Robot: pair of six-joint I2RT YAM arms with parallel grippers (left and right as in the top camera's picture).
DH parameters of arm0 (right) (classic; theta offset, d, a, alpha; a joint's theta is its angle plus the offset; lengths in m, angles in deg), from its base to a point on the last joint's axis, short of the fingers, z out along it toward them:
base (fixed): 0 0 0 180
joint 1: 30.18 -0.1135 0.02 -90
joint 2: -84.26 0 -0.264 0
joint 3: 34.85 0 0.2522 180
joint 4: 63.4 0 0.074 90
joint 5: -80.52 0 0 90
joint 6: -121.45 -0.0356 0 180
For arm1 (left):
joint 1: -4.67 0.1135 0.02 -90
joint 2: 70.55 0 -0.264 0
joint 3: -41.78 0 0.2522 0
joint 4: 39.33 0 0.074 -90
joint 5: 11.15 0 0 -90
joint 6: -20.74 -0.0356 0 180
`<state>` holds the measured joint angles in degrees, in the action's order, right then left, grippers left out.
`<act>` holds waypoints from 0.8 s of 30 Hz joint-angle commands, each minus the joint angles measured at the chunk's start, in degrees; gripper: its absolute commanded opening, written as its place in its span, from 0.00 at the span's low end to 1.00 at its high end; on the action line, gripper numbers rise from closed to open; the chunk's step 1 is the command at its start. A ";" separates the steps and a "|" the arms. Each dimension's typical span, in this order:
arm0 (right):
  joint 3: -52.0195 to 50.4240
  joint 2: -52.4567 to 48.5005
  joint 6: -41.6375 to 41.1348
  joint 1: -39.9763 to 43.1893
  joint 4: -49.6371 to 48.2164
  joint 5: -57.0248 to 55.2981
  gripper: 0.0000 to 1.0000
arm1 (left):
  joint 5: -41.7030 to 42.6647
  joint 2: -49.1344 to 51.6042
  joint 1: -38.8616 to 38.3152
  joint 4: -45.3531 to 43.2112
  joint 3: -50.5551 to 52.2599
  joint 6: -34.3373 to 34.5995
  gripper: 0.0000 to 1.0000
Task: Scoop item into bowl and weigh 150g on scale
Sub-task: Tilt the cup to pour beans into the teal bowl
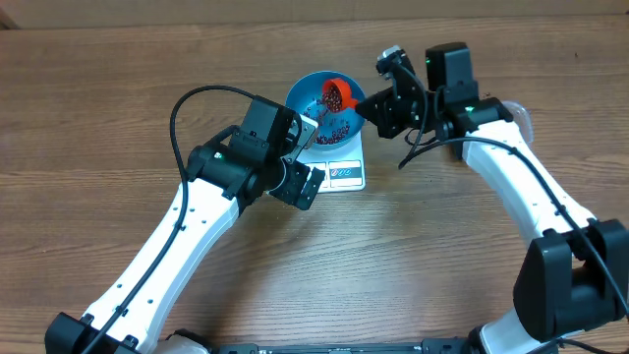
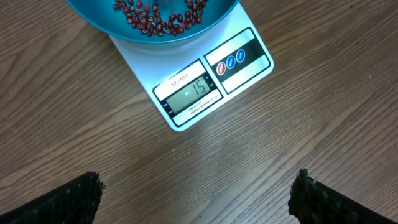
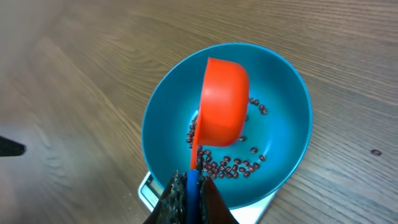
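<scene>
Blue bowl sits on the white scale near the far edge of the desk, red scoop tipped over it. Left wrist: left tool spread wide, scale's display in plain sight, beans in the bowl above. Right wrist: right tool clamped on the scoop handle, bowl hiding most of the scale.

Beans in bowl; bowl on far part of scale, display end nearer the robot; scale on surface; scoop tilted above bowl's inside.
</scene>
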<state>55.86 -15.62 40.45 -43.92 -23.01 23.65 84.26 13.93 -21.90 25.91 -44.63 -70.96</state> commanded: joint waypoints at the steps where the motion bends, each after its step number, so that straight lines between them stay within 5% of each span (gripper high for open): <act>1: 1.57 3.02 0.33 -1.46 0.44 -5.35 0.04 | 0.57 -1.33 0.28 -0.07 -0.22 -0.46 1.00; 24: 1.55 6.23 3.58 -8.09 3.39 -20.87 0.04 | 0.57 -1.33 0.28 -0.07 -0.22 -0.46 1.00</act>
<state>55.86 -11.36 42.70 -51.11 -19.82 7.98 84.26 13.93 -21.90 25.91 -44.63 -70.96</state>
